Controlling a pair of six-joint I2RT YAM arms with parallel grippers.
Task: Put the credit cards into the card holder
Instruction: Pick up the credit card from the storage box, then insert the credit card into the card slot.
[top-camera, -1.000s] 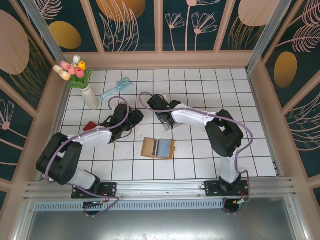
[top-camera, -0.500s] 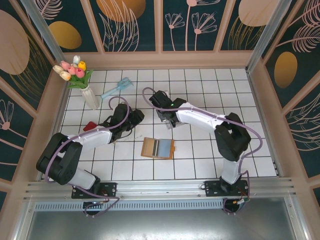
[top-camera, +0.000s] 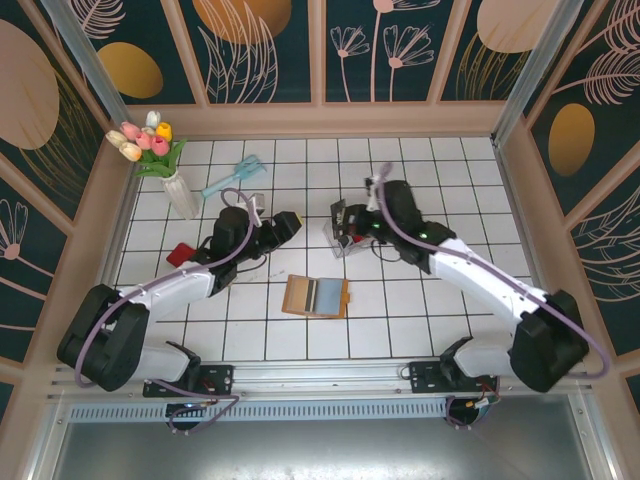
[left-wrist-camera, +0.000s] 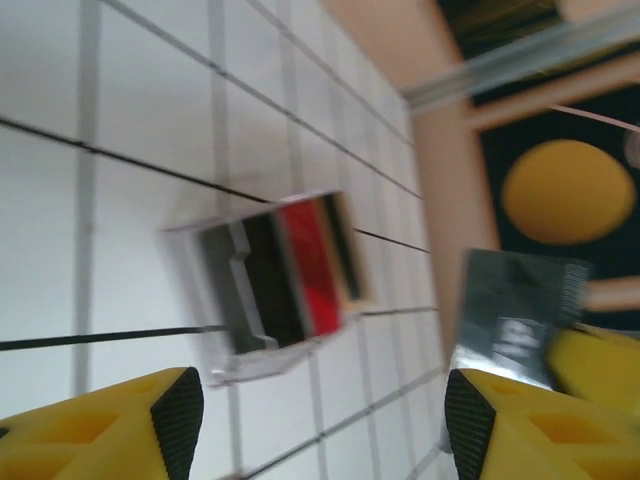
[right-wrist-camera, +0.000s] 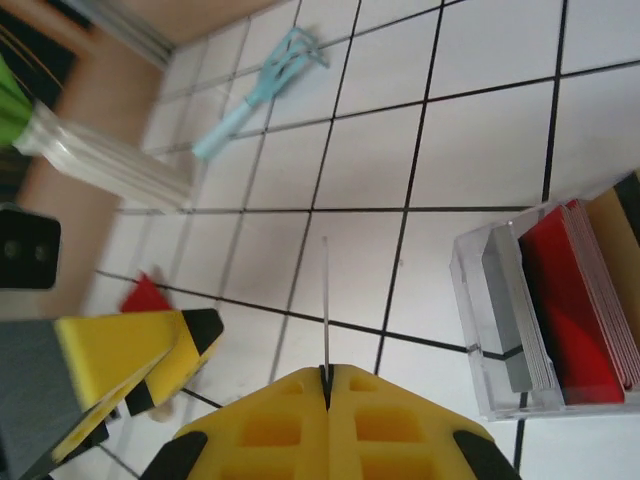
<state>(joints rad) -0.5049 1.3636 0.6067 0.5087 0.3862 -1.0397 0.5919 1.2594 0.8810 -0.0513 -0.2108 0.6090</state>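
My right gripper (right-wrist-camera: 325, 375) is shut on a thin credit card (right-wrist-camera: 325, 300), seen edge-on here and as a grey card (left-wrist-camera: 515, 310) in the left wrist view. From above, the right gripper (top-camera: 347, 220) holds it just over the clear tray (top-camera: 338, 243), where more red, black and grey cards (right-wrist-camera: 560, 305) stand. The left gripper (left-wrist-camera: 320, 425) is open and empty, its fingertips (left-wrist-camera: 180, 420) wide apart and facing the tray (left-wrist-camera: 280, 285); from above, the left gripper (top-camera: 287, 222) is left of it. The orange-brown card holder (top-camera: 316, 296) lies open nearer the arms.
A red card (top-camera: 181, 252) lies on the tiles at the left. A vase of tulips (top-camera: 178, 190) and a light blue whisk (top-camera: 233, 177) stand at the back left. Wooden walls ring the tiled floor.
The right gripper has shut on a card and drawn it up out of the tray, its arm swinging out to the right. The left gripper has opened wider and shifted right toward the tray.
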